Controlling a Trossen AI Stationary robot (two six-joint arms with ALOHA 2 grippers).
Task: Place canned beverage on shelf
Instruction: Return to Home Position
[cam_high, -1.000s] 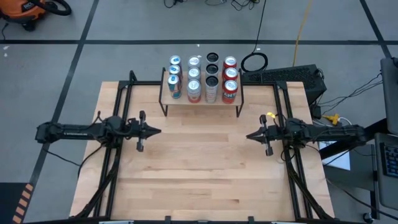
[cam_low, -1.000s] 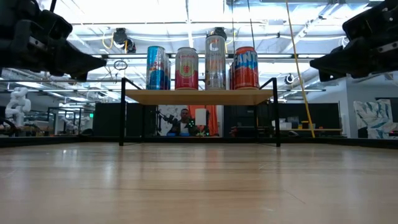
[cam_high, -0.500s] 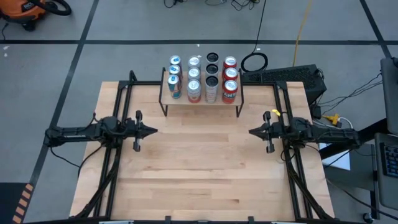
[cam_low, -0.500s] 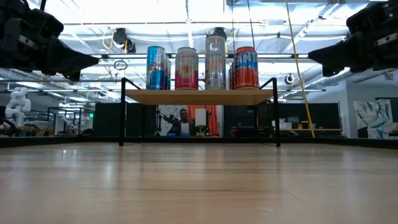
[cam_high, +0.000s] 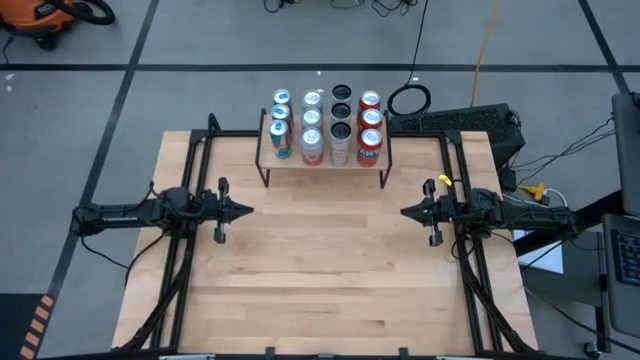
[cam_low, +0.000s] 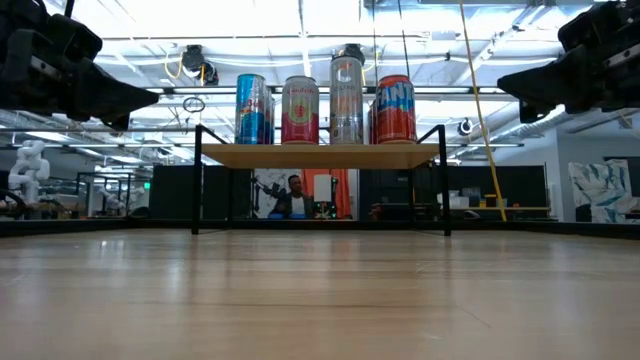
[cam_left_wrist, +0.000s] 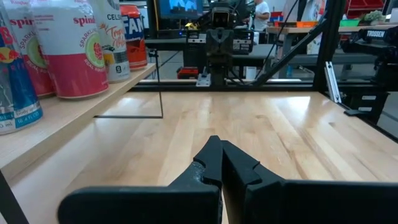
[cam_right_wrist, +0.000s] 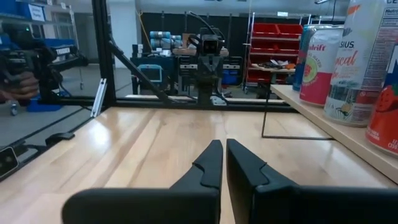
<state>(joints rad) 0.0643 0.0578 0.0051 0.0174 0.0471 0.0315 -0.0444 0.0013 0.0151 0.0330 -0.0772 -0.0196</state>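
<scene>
Left gripper (cam_high: 248, 210) and right gripper (cam_high: 404, 212) — both closed — sit farther apart than before.

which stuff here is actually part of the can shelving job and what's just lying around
Part of the job:
- shelf
- twelve cans standing on it
- left gripper, shut, above the table on its left side
- right gripper, shut, above its right side

Just about:
- orange vacuum on the floor
- coiled black cable
- person beyond the table
</scene>
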